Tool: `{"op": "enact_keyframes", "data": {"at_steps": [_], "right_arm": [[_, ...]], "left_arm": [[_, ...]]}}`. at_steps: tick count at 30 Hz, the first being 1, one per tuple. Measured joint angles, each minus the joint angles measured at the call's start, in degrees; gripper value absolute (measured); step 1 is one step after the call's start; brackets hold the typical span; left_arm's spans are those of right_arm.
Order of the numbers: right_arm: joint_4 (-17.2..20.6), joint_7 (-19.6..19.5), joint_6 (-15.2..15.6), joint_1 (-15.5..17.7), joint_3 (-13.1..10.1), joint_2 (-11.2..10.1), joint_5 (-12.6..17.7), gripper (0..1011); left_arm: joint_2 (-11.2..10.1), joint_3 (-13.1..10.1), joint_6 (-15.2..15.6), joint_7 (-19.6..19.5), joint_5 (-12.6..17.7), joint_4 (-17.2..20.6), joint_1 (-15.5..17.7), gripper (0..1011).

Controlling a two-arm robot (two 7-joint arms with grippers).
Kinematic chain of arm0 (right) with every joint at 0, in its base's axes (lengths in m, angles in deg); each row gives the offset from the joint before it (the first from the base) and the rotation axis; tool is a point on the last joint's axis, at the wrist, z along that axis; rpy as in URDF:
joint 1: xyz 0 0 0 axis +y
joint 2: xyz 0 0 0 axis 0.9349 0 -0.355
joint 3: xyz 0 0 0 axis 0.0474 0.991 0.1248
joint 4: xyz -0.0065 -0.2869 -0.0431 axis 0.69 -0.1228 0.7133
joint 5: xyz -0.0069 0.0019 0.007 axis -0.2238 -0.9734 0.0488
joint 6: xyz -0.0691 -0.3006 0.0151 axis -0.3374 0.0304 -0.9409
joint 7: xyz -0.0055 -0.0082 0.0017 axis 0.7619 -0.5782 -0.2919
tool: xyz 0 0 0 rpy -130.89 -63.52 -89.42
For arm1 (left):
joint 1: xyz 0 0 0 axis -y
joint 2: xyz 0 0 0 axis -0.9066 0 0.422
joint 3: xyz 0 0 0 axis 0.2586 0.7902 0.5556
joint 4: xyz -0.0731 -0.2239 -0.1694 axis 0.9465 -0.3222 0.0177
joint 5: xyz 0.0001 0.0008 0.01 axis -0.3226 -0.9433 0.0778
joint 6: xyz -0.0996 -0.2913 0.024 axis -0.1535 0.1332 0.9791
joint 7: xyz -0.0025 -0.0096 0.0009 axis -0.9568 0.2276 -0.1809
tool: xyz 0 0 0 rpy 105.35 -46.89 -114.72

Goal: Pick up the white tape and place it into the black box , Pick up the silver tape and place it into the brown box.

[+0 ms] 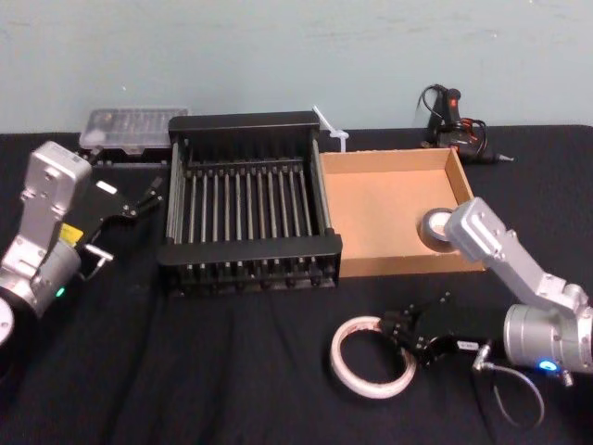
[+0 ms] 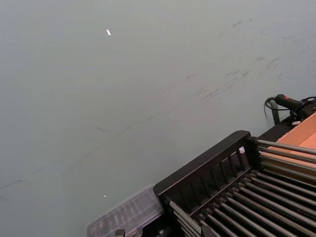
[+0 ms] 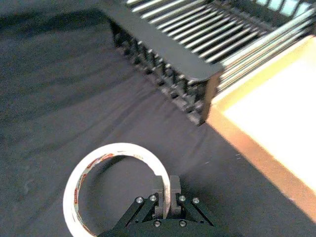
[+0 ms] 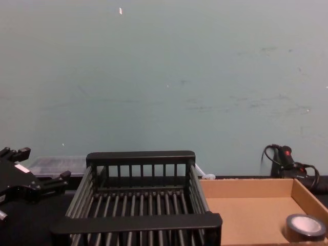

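The white tape (image 1: 339,358) is a thin ring with red print inside, lying low over the black cloth in front of the boxes. My right gripper (image 1: 401,332) is shut on its right rim, one finger inside the ring and one outside, as the right wrist view shows the gripper (image 3: 168,193) and the ring (image 3: 74,180). The silver tape (image 1: 433,229) lies inside the brown box (image 1: 384,199) at its right wall, and it is also in the chest view (image 4: 305,227). The black box (image 1: 250,252) stands empty left of the brown box. My left gripper (image 1: 139,197) is parked open at the far left.
A clear plastic case (image 1: 128,125) sits at the back left corner of the black box. A black tool with cables (image 1: 456,120) lies behind the brown box, and a white plastic piece (image 1: 329,125) lies between the two. Black cloth covers the table.
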Motion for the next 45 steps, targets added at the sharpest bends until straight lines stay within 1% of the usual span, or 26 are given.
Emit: {"op": "enact_keyframes", "data": {"at_steps": [3,4,7,11,12,16,26,30,35,38,42,45], "right_arm": [[0.32,-1.14,-0.22,0.11,-1.34,-0.16,1.01,86],[0.32,-1.14,-0.22,0.11,-1.34,-0.16,1.01,86],[0.34,-2.37,-0.50,0.03,-2.50,-0.18,1.62,86],[0.12,-4.35,-0.94,-0.53,-4.44,0.20,2.41,86],[0.12,-4.35,-0.94,-0.53,-4.44,0.20,2.41,86],[-0.55,-6.01,-1.09,-1.50,-5.99,0.88,2.91,86],[-2.21,-8.52,-0.42,-3.86,-8.08,2.67,3.56,86],[-3.12,-8.87,-0.07,-5.16,-8.15,3.55,3.56,86],[-4.53,-9.03,0.38,-7.18,-7.65,4.83,3.37,86],[-5.87,-9.02,0.87,-9.08,-6.90,6.04,2.97,86],[-6.99,-8.65,1.11,-10.70,-6.10,6.95,2.51,86],[-8.70,-7.86,1.24,-12.86,-4.77,8.14,1.79,86]], "left_arm": [[0.00,0.00,0.00,0.00,0.00,0.00,0.00,1001],[0.00,0.00,0.00,0.00,0.00,0.00,0.00,1001],[0.00,0.00,0.00,0.00,0.00,0.00,0.00,1001],[0.00,0.00,0.00,0.00,0.00,0.00,0.00,1001],[0.00,0.00,0.00,0.00,0.00,0.00,0.00,1001],[0.00,0.00,0.00,0.00,0.00,0.00,0.00,1001],[0.00,0.00,0.00,0.00,0.00,0.00,0.00,1001],[0.00,0.00,0.00,0.00,0.00,0.00,0.00,1001],[0.00,0.00,0.00,0.00,0.00,0.00,0.00,1001],[0.00,0.00,0.00,0.00,0.00,0.00,0.00,1001],[0.00,0.00,0.00,0.00,0.00,0.00,0.00,1001],[0.00,0.00,0.00,0.00,0.00,0.00,0.00,1001]]}}
